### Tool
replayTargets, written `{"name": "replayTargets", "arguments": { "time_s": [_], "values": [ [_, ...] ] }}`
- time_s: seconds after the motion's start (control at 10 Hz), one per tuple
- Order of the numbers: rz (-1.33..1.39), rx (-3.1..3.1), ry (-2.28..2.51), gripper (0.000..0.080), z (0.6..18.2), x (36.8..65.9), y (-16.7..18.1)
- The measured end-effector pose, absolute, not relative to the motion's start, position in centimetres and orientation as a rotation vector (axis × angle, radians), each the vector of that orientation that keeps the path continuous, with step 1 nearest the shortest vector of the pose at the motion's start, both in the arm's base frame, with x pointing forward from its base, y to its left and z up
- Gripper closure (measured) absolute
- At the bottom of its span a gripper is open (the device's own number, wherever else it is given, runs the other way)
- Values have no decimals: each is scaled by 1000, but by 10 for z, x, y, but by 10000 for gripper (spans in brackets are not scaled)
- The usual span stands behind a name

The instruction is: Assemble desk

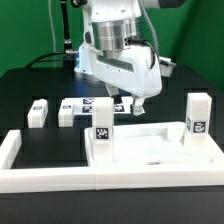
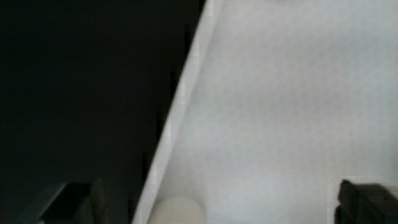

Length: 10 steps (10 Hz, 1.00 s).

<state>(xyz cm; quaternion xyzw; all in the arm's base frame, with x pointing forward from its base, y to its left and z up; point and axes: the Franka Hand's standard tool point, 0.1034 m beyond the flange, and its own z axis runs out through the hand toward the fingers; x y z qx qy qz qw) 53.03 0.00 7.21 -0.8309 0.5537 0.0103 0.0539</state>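
As it hangs over the tabletop [image 1: 150,150], pincer [image 1: 131,104] spread wide, fingertips [image 2: 71,203] well apart, gripping nothing.

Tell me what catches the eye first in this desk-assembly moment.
The end effector hangs open over the back edge of the white tabletop. Two legs stand upright at its near corners, one at the exterior view's left, one at its right; two loose legs rest further left.

Even bright light; blurred wrist view

Black table [image 1: 50,145], tabletop [image 1: 150,152], loose legs [image 1: 38,113], border bars [image 1: 60,181]
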Motion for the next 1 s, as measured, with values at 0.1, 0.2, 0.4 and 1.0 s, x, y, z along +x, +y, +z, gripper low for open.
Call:
{"name": "replayTargets", "arguments": {
  "time_s": [0.1, 0.2, 0.4, 1.0],
  "values": [
    [26, -2432, 1788, 150, 63, 527, 6],
    [11, -2349, 1873, 150, 49, 525, 18],
    [-3, -2347, 1888, 150, 23, 524, 31],
    [18, -2381, 1879, 312, 8, 518, 44]
  ]
}}
